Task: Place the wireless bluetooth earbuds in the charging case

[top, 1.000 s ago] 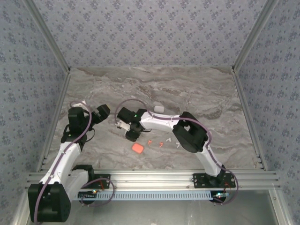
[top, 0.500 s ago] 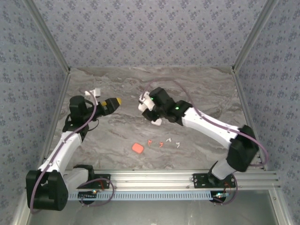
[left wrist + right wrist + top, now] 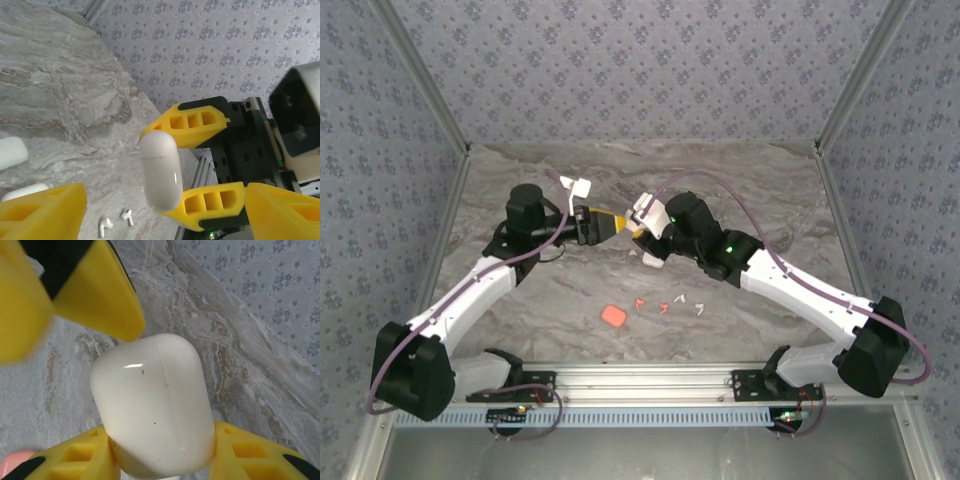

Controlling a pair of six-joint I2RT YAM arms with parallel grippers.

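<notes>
My right gripper [image 3: 160, 437] is shut on a white, closed charging case [image 3: 155, 405], held above the table's middle [image 3: 645, 228]. In the left wrist view the same case [image 3: 160, 170] stands upright between the right gripper's yellow fingers. My left gripper [image 3: 610, 224] faces it, open, with its own fingers [image 3: 40, 210] wide on either side and not touching the case. Two white earbuds [image 3: 105, 226] lie on the marble below. From above, several earbuds, orange-red [image 3: 640, 303] and white [image 3: 700, 308], lie in a row near the front.
An orange-red case [image 3: 613, 316] lies left of the earbud row. Two more white cases [image 3: 10, 152] rest on the marble table [image 3: 770, 200]. Patterned walls and aluminium rails close in the table on three sides.
My left arm swung right to the table's middle and its jaws narrowed a little. My right arm stretched out and brought the white case up to meet the left gripper.
</notes>
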